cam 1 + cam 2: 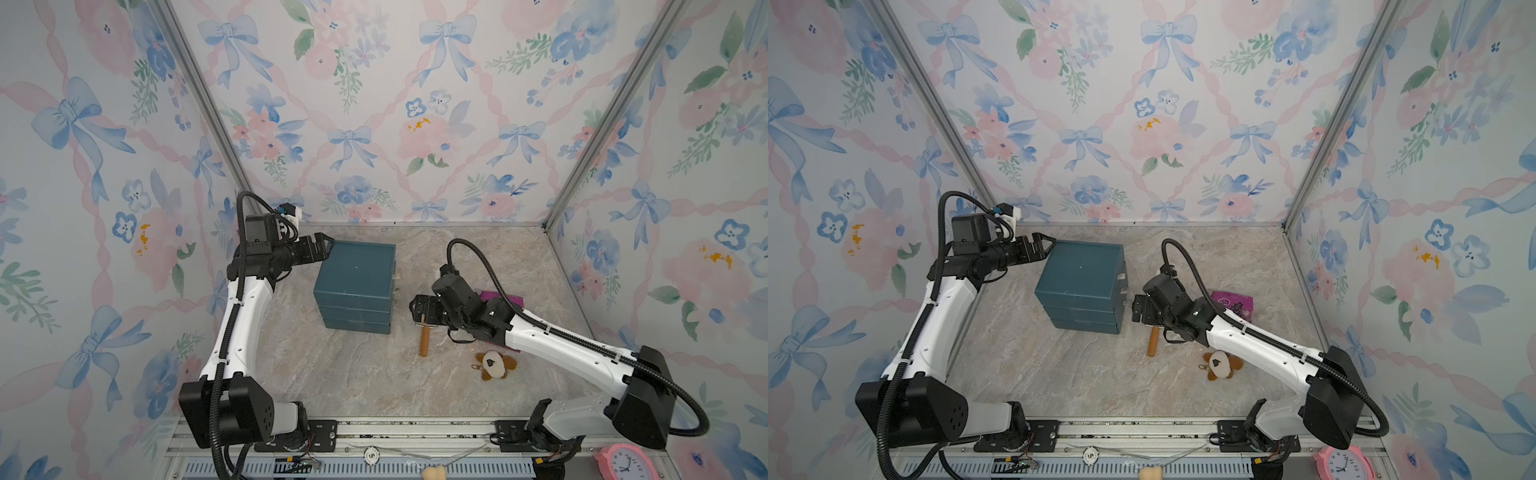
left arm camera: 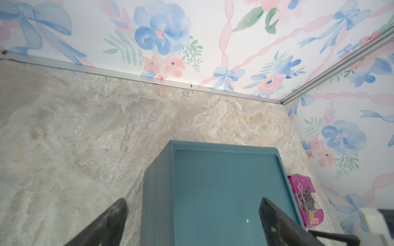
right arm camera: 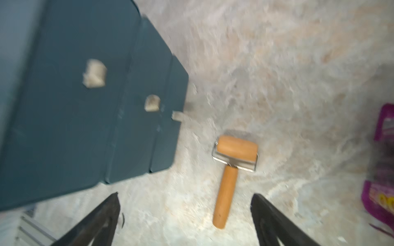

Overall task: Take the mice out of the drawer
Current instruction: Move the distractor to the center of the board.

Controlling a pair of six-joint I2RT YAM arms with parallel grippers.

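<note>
My right gripper (image 3: 185, 195) hangs wide apart and empty over the beige marbled tabletop (image 1: 353, 382), beside the shut dark-teal plastic three-drawer chest (image 1: 355, 270). My left gripper (image 2: 193, 201), also spread, hovers at its top. Floral bow-patterned wallpaper (image 1: 374, 104) surrounds us; I cannot see the mice.
</note>
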